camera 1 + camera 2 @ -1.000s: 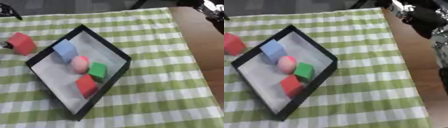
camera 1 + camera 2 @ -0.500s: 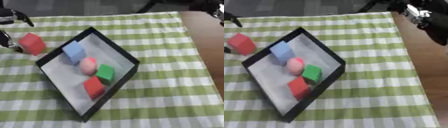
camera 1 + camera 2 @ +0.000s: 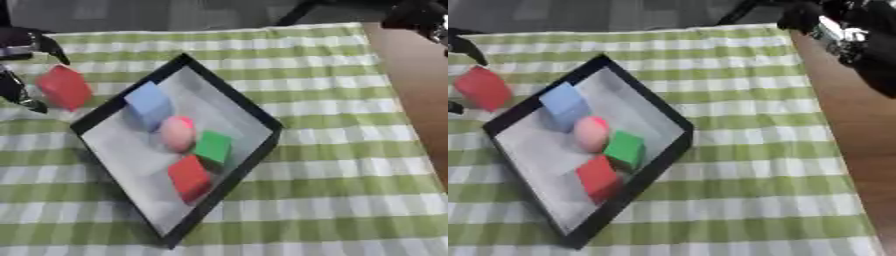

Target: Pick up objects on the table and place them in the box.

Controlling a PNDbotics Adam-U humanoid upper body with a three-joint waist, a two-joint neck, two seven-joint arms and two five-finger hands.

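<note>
Counter (image 3: 332, 125) covered in green-and-white checked cloth, bare brown wood along the right edge. Black-rimmed box (image 3: 262, 116) with a pale floor set askew at centre-left. Inside it: blue block (image 3: 149, 104) at the upper end, pink rounded object (image 3: 178, 134) just below, green block (image 3: 213, 146) beside that on the right, red block (image 3: 189, 177) lowest.

Second red block (image 3: 64, 87) outside the box, on the cloth just beside its upper-left rim. Left hand (image 3: 19, 65) at the far left edge, dark fingers above and below that block, one by its lower left side; curled around it or only near it, cannot tell.

Right hand (image 3: 846, 32) in the upper right corner, over the counter edge, well apart from the box; blurred, finger state cannot tell.
</note>
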